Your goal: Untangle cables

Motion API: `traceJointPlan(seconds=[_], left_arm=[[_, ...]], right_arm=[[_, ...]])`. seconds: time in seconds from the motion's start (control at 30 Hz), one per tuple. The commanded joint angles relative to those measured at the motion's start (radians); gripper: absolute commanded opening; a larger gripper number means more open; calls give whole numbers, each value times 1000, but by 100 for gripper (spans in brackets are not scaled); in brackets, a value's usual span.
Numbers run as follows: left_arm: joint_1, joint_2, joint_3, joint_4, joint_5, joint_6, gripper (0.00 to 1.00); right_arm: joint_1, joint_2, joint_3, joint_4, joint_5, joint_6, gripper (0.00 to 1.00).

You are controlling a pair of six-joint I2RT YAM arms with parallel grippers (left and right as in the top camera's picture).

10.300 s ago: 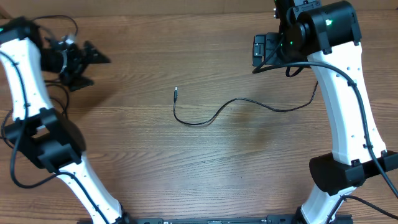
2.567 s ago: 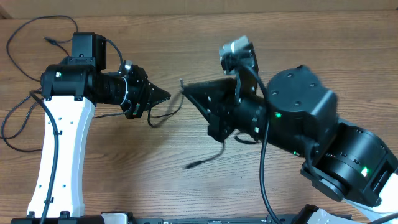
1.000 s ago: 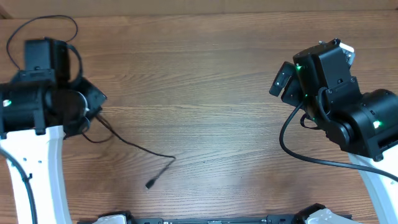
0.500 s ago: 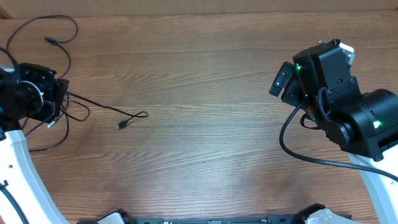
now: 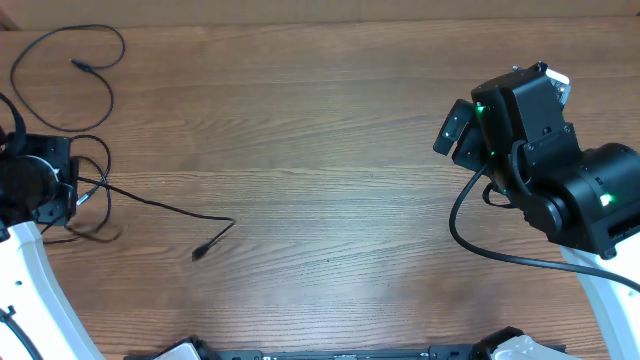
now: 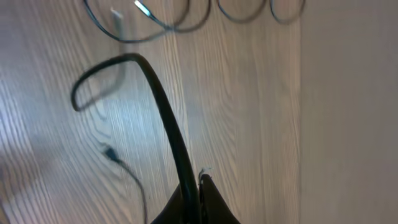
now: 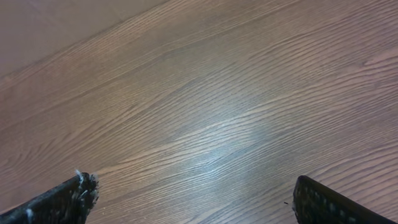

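Observation:
My left gripper [image 6: 196, 184] is shut on a thin black cable [image 6: 163, 106] that rises from the jaws and curls over to the left. In the overhead view that cable [image 5: 150, 205] trails right from the left arm [image 5: 35, 185] at the table's left edge and ends in a small plug [image 5: 198, 253]. More cable loops [image 5: 95, 215] lie bunched beside that arm. A separate cable [image 5: 100, 75] lies in an open loop at the far left corner. My right gripper [image 7: 199, 202] is open above bare wood, nothing between its fingers [image 7: 62, 200].
The right arm [image 5: 545, 165] stands raised at the right side with its own thick black wiring [image 5: 480, 245] hanging below it. The wooden tabletop [image 5: 330, 200] spans the middle. A pale wall strip [image 6: 348, 112] borders the table in the left wrist view.
The left arm has pulled back towards the left edge, dragging the cable along; its free plug end swung left over the table. The right arm has moved and risen a little.

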Motion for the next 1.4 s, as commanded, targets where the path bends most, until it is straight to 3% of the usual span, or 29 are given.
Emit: traceJointPlan(seconds=[0.0,0.33,0.57,0.8,1.0,1.17,1.37], left_arm=[[-26,47,17,-6,-70,-47,4],[29,138,17,-21,-70,-100,4],[115,139,17,-91,-447,-142,4],[234,151,17,-145,-554,-194,4],[265,220,-3,-167,-775,-89,4],[265,305,-23,-208,-795,-68,4],[262,408,-23,-208,-686,5,4]], right_arm=[[-5,-5,-3,3,9,7,100],[-5,-5,-3,3,9,7,100],[-5,-5,-3,3,9,7,100],[-5,-5,-3,3,9,7,100],[-5,-5,-3,3,9,7,100],[-5,-5,-3,3,9,7,100],[-5,-5,-3,3,9,7,100]])
